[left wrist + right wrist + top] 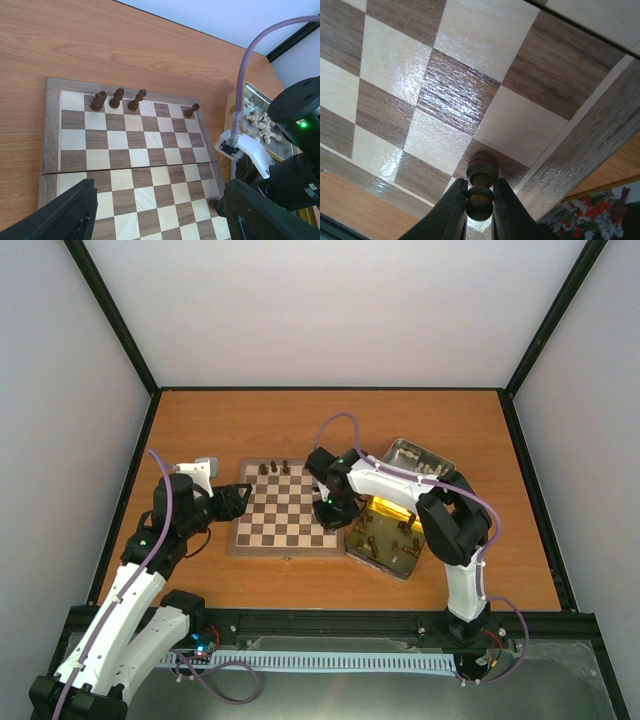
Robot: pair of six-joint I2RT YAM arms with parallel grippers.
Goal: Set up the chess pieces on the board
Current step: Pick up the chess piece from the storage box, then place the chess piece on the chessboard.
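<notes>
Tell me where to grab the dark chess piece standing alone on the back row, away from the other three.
I'd pinch the lone piece by its thin neck under the knob, coming straight down from above. It stands upright in a corner square of the board with no neighbour beside it, so there's room to close around it.

left pincer (157, 217) spread wide, right pincer (480, 192) clamped on dark piece (482, 169).

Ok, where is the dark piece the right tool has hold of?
In the right wrist view, the dark chess piece is pinched in the right tool, at a dark square along the chessboard's right border, the side nearest the tin.
</notes>
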